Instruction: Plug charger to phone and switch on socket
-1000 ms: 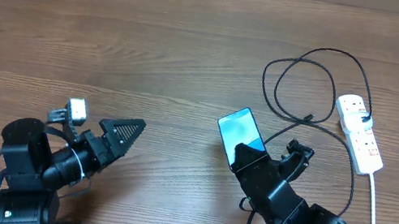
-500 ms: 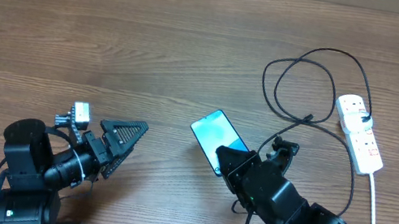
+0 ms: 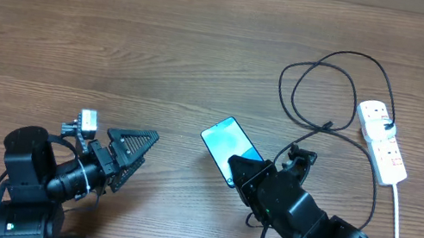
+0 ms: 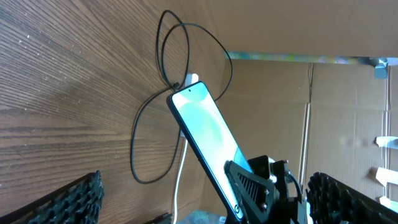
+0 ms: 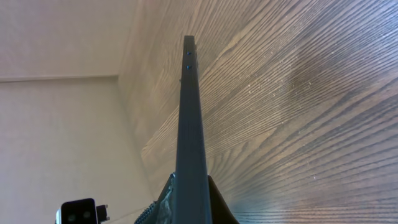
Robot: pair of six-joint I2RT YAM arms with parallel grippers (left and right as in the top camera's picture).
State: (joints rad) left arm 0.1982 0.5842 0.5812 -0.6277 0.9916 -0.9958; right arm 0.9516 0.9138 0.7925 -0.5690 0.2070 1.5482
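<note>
My right gripper is shut on the phone, a slim handset with a light blue screen, and holds it tilted above the table. The phone shows edge-on in the right wrist view and screen-on in the left wrist view. The black charger cable lies looped at the right, its small connector tip free on the table. The white socket strip with red switches lies at the far right. My left gripper is open and empty, left of the phone.
The socket's thick white lead runs toward the front right edge. Part of the black cable curves close to my right arm. Cardboard boxes stand beyond the table in the left wrist view.
My right gripper has lifted the phone and swung its free end to the left. My left gripper has shifted slightly right toward it, staying open.
</note>
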